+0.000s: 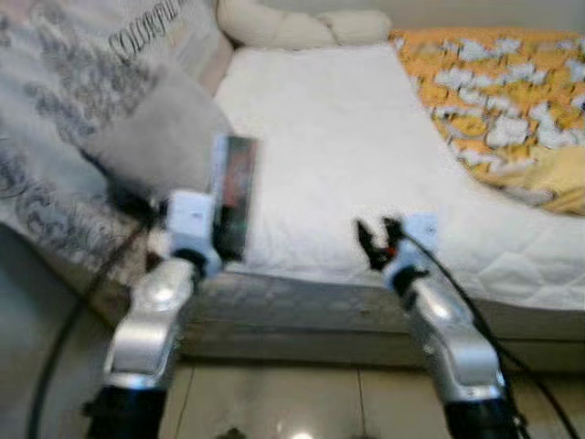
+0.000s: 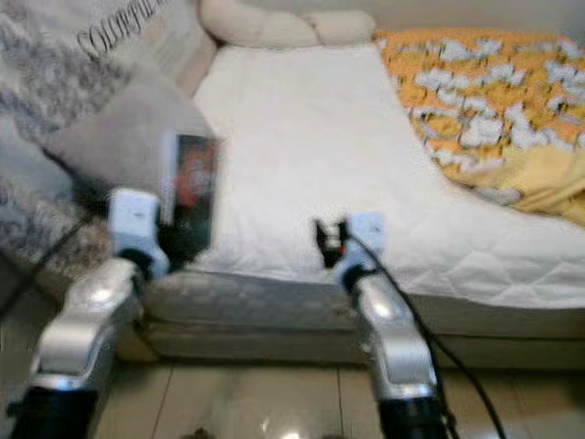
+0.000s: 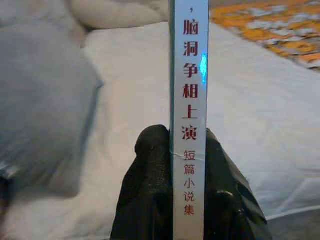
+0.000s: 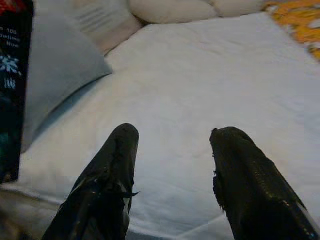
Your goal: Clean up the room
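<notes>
Both arms enter from the bottom of the head views, with pale floor tiles (image 1: pixel 274 402) between them.

Lower left: the left gripper (image 3: pixel 189 165) is closed on a book (image 1: pixel 235 197), held upright on edge. In the left wrist view the 2 black fingers (image 3: pixel 147 195) press the covers from either side, with the white spine and its red characters facing the camera. The book sits over the near left corner of the bed (image 1: pixel 338 155), beside a grey pillow (image 1: pixel 160 137) at centre left. A patterned grey blanket (image 1: pixel 55 101) fills the upper left of the frame.

Centre: the white quilted mattress top is bare. 2 cream pillows (image 1: pixel 302 27) lie along the top edge of the frame.

Lower centre-right: the right gripper (image 4: pixel 172 170) hovers over the near edge of the bed. Its 2 fingers stand apart and hold nothing.

Upper right: an orange and white quilt (image 1: pixel 498 91) lies bunched on the bed.

Task status, as a judgement:
1. The book is picked up and secured, so 1 item is in hand.
2. The book is not yet put away. No shelf or table is in view, so the drop-off point cannot be told.
3. The blanket and the quilt look untidy and may need straightening.

The task appears to be at an early or middle stage.
</notes>
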### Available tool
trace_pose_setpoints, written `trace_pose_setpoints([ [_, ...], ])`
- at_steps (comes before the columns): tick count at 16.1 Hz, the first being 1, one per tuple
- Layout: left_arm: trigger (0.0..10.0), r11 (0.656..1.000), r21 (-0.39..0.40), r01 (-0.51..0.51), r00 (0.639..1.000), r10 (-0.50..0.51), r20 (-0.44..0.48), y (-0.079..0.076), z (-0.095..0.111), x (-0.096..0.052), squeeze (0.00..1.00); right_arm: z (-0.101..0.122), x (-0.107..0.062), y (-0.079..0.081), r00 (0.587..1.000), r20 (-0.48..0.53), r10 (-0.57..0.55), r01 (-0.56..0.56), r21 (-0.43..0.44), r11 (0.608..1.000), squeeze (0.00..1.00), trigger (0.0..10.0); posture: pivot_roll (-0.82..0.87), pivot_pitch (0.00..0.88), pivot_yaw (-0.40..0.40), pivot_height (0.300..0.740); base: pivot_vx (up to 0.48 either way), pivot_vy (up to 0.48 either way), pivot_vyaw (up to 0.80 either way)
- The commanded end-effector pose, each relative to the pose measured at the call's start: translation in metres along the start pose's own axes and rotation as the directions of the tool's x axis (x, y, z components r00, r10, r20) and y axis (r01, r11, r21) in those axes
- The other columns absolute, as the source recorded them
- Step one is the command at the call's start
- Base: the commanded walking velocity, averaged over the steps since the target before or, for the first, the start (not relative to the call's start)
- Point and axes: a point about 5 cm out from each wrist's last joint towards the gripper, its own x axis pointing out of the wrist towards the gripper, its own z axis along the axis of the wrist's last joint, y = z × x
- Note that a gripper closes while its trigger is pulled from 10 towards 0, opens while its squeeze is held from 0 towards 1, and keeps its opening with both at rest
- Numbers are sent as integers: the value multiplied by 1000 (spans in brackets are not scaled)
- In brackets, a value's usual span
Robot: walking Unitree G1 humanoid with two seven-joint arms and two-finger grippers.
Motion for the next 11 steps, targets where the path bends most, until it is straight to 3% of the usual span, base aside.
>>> trace_pose_setpoints([
  [1,10000,999,26,-18,998,17,60,9,14,-2,0,4,3,8,1000,14,20,-20,5,1000,0,10000,-33,0,31,740,289,0,0],
  [5,10000,1000,28,8,998,-10,66,5,15,1,0,9,2,2,999,45,-20,18,50,999,0,10000,-42,0,39,740,290,0,0],
  [6,10000,1000,28,8,998,-9,63,6,14,1,0,10,2,2,999,49,-18,16,50,999,0,10000,-43,0,39,740,289,0,-800],
  [7,10000,1000,28,7,998,-9,60,6,13,1,0,10,2,2,999,50,-15,13,46,999,0,10000,-43,0,39,740,289,0,-800],
  [11,10000,1000,23,-16,999,15,47,11,10,-1,0,7,4,7,999,35,21,-20,-9,1000,0,10000,-38,0,34,740,286,0,0],
])
